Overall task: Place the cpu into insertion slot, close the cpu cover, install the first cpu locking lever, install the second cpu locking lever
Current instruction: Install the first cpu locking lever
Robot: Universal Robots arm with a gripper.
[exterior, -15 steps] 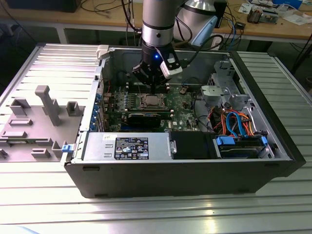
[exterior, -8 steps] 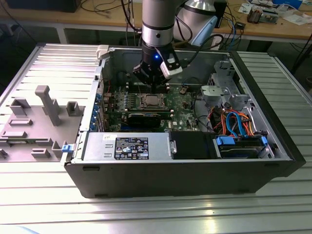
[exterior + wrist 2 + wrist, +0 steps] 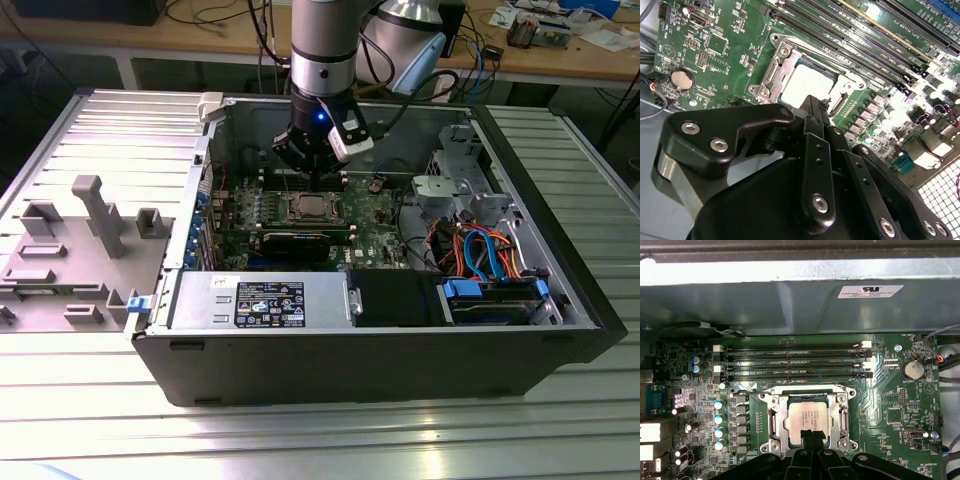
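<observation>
We see one cpu [image 3: 809, 416] seated in the one insertion slot [image 3: 766, 399]. The single cpu cover [image 3: 782, 415] lies flat around it, its window framing the chip. The hand [image 3: 810, 436] hangs over the slot's edge nearest the arm with its two fingers pressed together. We cannot tell whether the tips touch the cpu.

Four long memory slots [image 3: 790, 360] run parallel just beyond the slot's opposite edge, and the case wall [image 3: 790, 305] rises behind them. A column of capacitors [image 3: 718, 419] stands near one side, and one coin battery [image 3: 913, 370] sits well apart on the other.

In the exterior view a long black card [image 3: 300, 238] lies just beside the slot, and bundled cables [image 3: 480, 250] crowd the exterior view's right. The open-topped computer case [image 3: 380, 365] rests on the slatted table [image 3: 320, 440].
</observation>
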